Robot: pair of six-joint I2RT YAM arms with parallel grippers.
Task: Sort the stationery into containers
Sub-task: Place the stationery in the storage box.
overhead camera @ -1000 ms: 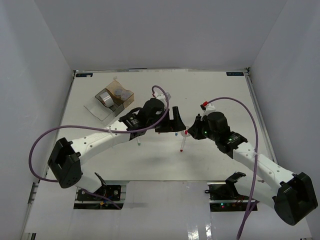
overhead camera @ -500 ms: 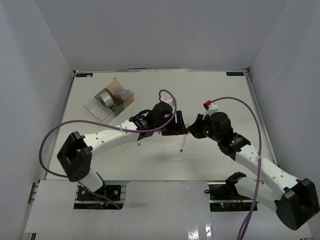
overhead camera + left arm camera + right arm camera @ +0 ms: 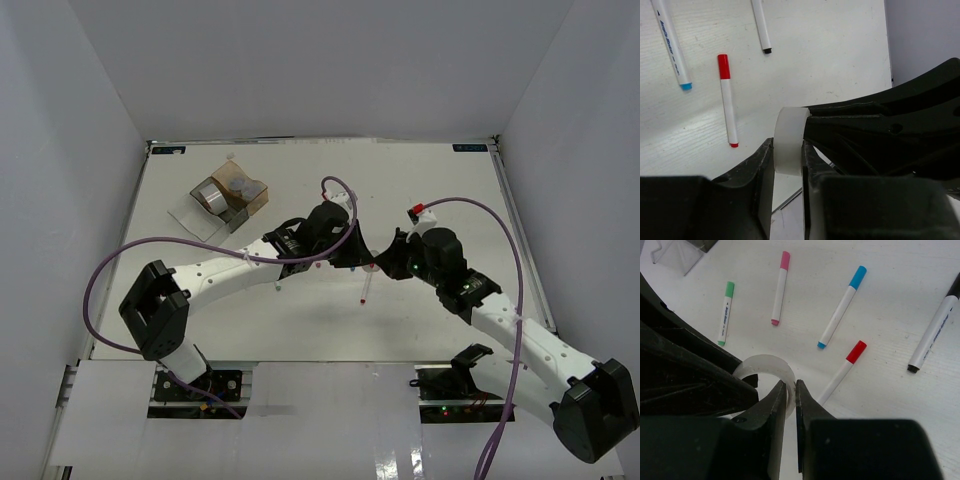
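A small clear tape roll point(image 3: 789, 140) hangs above the table's middle, held from both sides. My left gripper point(image 3: 788, 152) is shut across its flat faces. My right gripper point(image 3: 791, 390) pinches the wall of the tape roll point(image 3: 765, 367). The two grippers meet nose to nose, left gripper point(image 3: 356, 257) against right gripper point(image 3: 379, 263). On the table below lie the green point(image 3: 726, 312), pink point(image 3: 780, 287), blue point(image 3: 842, 306), red point(image 3: 840, 372) and black point(image 3: 935, 332) capped markers. The containers point(image 3: 245, 192) stand at the far left, with the silvery tape ring point(image 3: 209, 195) inside.
A clear box point(image 3: 198, 217) adjoins the amber one. One marker point(image 3: 366, 286) shows below the grippers in the top view; the arms hide the others there. Purple cables loop over both arms. White walls enclose the table on three sides.
My left arm has swung right up to the right gripper, and its jaws have closed from wide open onto the tape roll. The right arm has barely moved.
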